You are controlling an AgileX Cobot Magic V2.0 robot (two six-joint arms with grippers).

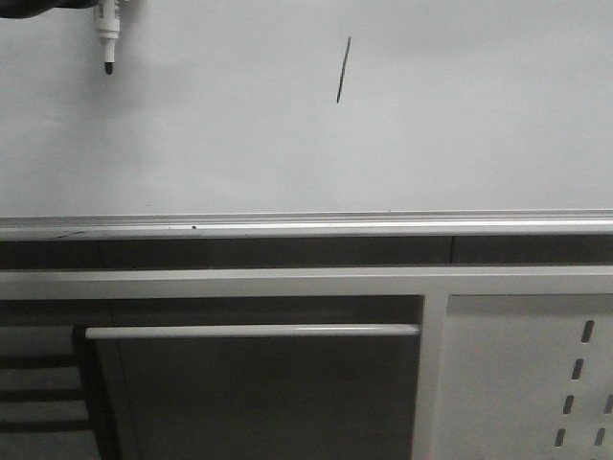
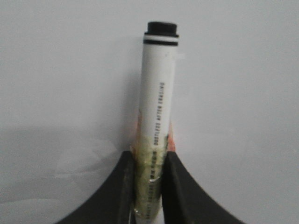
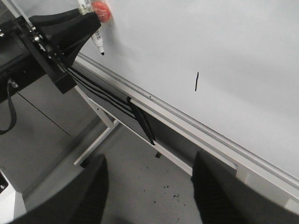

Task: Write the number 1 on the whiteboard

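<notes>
Looks like the 1 is already written, just the wrap-up left I'd say

Nearest the camera is the silver edge rail of the whiteboard; further up the board sits the number 1, one thin slanted stroke. The marker hangs well off to its left, tip clear of the stroke, left gripper clamped on the barrel. Right gripper is spread apart, holding nothing.

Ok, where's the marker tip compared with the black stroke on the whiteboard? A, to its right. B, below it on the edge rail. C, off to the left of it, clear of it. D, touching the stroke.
C: in the front view the marker sits far left of the stroke on the whiteboard.
</notes>
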